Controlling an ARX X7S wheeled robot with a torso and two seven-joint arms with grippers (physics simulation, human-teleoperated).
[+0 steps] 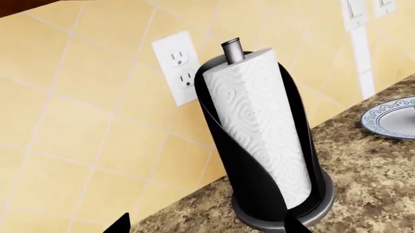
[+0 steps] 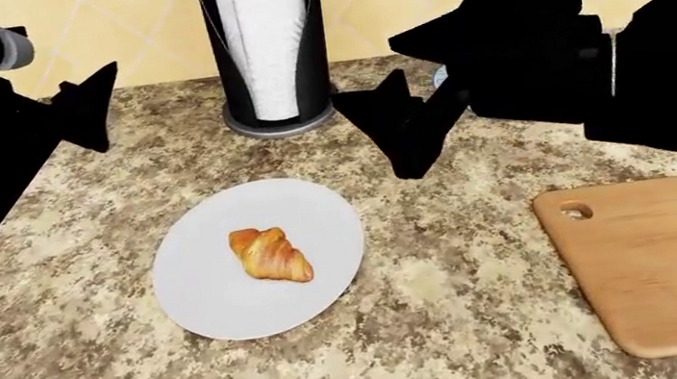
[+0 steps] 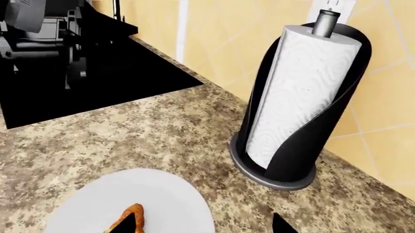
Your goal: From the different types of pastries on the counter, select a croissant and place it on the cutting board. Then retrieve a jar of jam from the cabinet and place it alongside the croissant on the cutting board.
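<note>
1. Counting from the head view: one croissant (image 2: 272, 255), one white plate (image 2: 203, 293) under it, one board (image 2: 658, 266), one towel holder (image 2: 267, 53), two arms.
2. Croissant lies near the middle of that plate, on the granite surface (image 2: 457, 311), well apart from the board at the robot's right.
3. Board is bare, with one small hole (image 2: 576, 212) near its corner.
4. Right tool (image 2: 399, 133) hangs above the surface between holder and plate, its two black fingers spread apart, grasping nothing.
5. Left tool (image 2: 89, 109) sits at the surface's left edge, near the holder; both finger tips show, spread apart.
6. Left wrist view shows one wall outlet (image 1: 180, 65) behind the holder (image 1: 272, 145), and a second, patterned plate (image 1: 392, 119) further along the surface.
7. Right wrist view alone shows the black stove top (image 3: 77, 92) beyond the holder (image 3: 292, 111), plus the croissant's tip (image 3: 129, 221) on the plate (image 3: 162, 204) just past one finger.
</note>
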